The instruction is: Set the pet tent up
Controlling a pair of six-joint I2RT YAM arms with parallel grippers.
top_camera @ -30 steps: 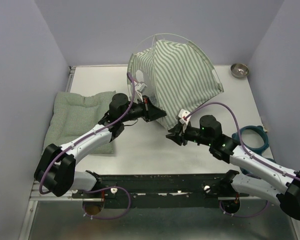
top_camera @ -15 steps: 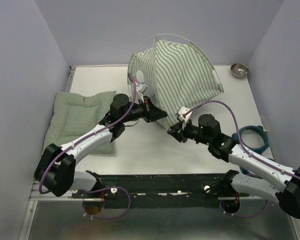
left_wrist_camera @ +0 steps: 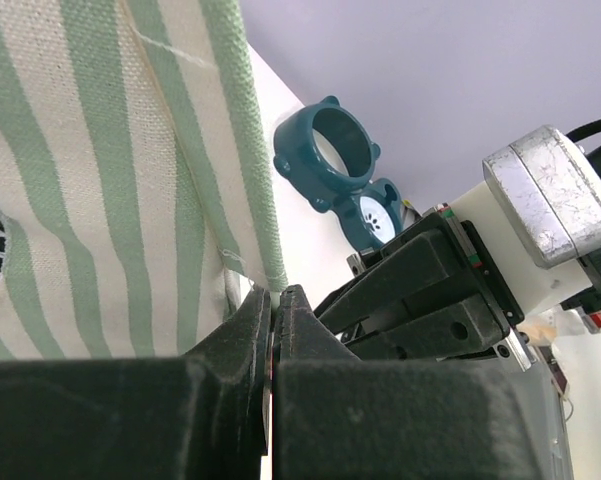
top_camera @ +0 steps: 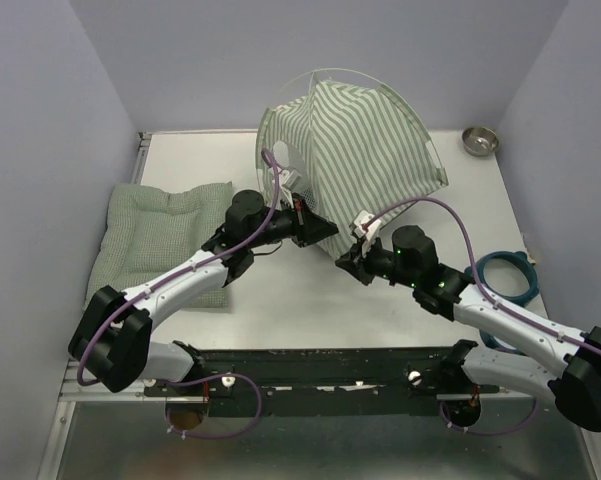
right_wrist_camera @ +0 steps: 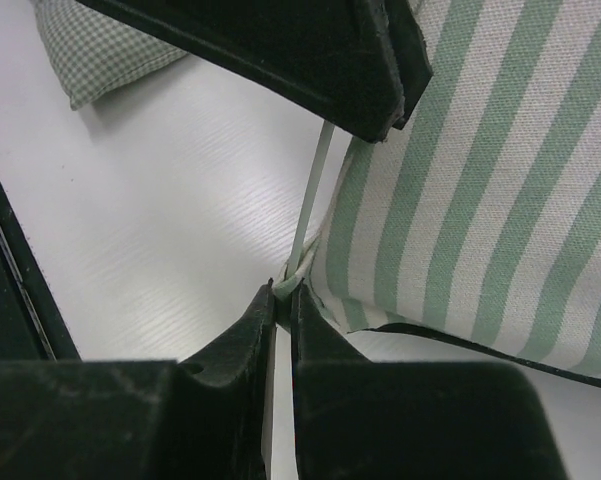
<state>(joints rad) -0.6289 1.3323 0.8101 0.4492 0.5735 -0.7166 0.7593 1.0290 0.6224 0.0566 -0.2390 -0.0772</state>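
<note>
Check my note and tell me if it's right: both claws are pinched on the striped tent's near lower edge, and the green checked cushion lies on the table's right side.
One thing is wrong: the cushion lies on the left side of the table, as the top view shows. The left claw and right claw are indeed both pinched on the near lower edge of the pet tent.

You have no readable text, number or brand mark in any view. The pet tent carries only green and white stripes. The teal ring, at about four o'clock on the table, has a white disc with small dark marks, not letters.
</note>
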